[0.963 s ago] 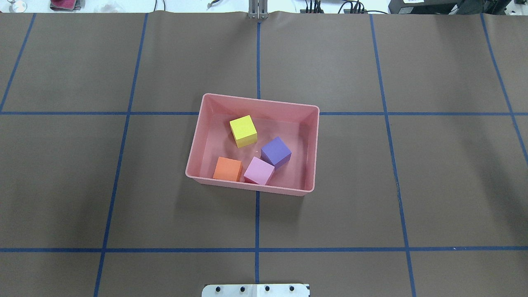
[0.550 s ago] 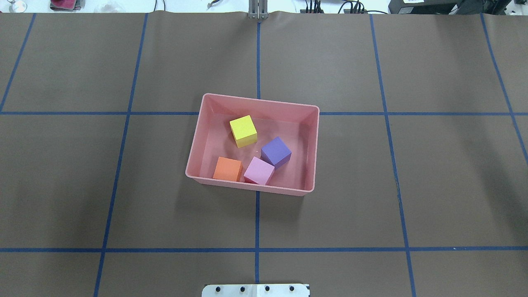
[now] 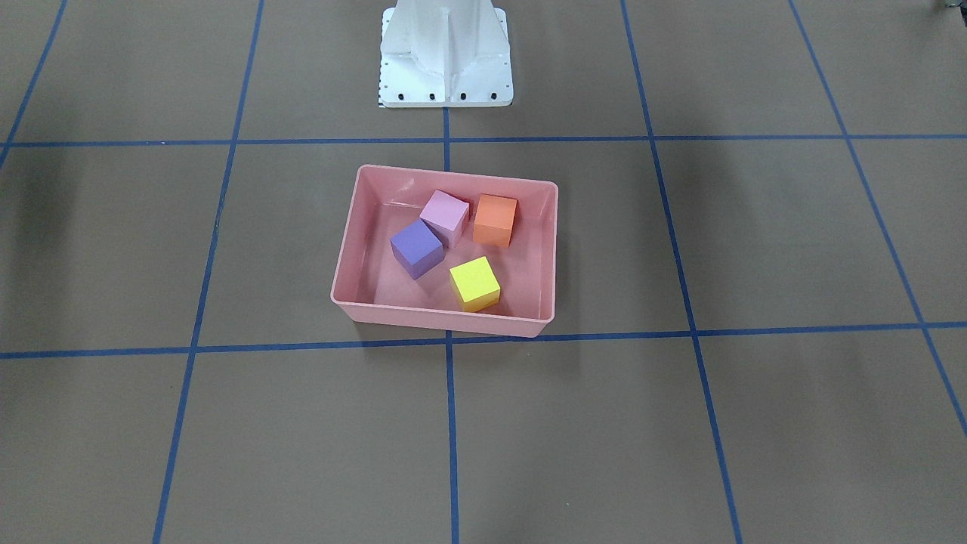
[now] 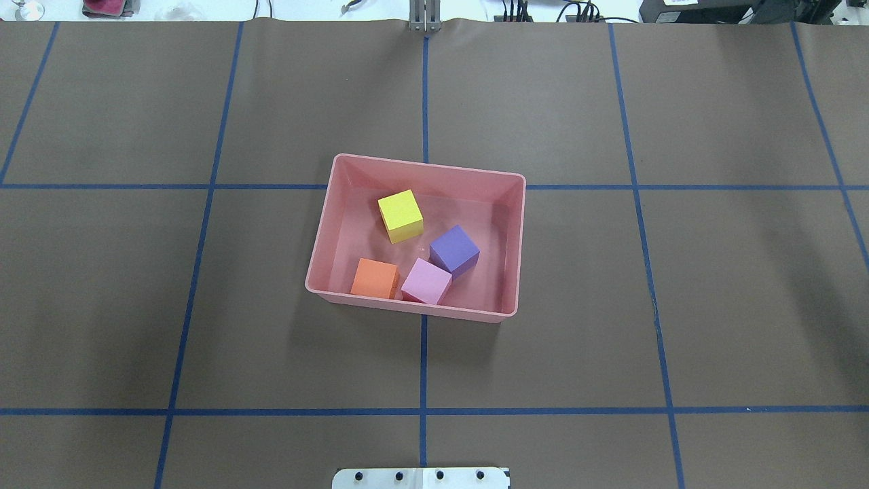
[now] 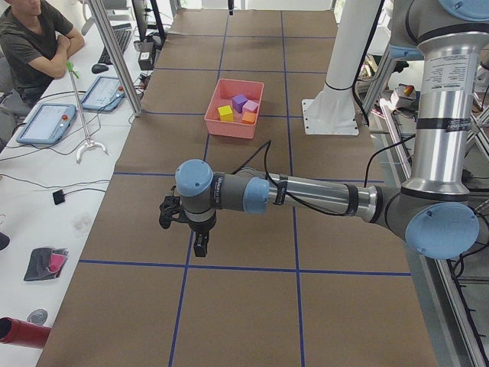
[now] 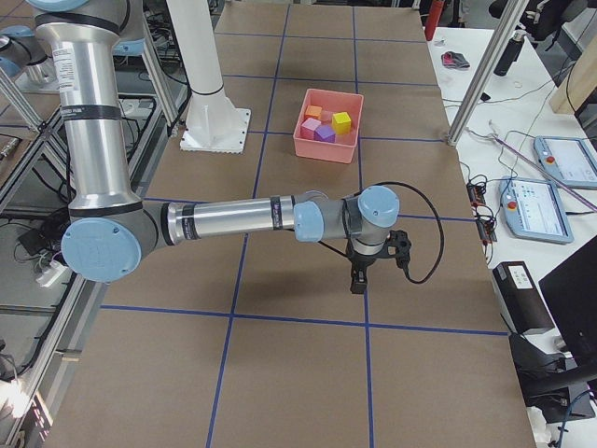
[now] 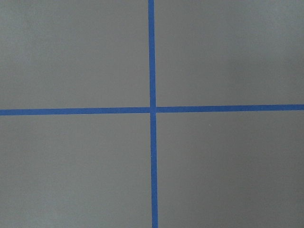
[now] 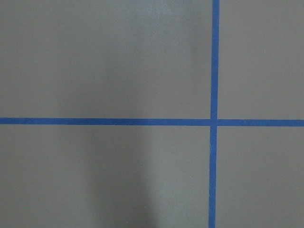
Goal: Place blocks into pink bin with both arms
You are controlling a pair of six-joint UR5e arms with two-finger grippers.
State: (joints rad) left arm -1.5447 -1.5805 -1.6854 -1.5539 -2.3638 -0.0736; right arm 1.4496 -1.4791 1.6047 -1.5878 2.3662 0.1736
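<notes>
Salmon-pink bin [image 4: 319,285] (shallow, rounded corners) holds four blocks [image 4: 453,250].

1. You see the left arm [image 5: 321,196] with its upper link upright and its forearm stretched out level.
2. Its wrist turns the left gripper [image 5: 199,246] straight down; its fingers are wide apart.
3. The right arm [image 6: 233,219] stands the same way: upright link, bent elbow, level forearm.
4. The right gripper [image 6: 356,280] also points down, and its fingers are wide apart too.
</notes>
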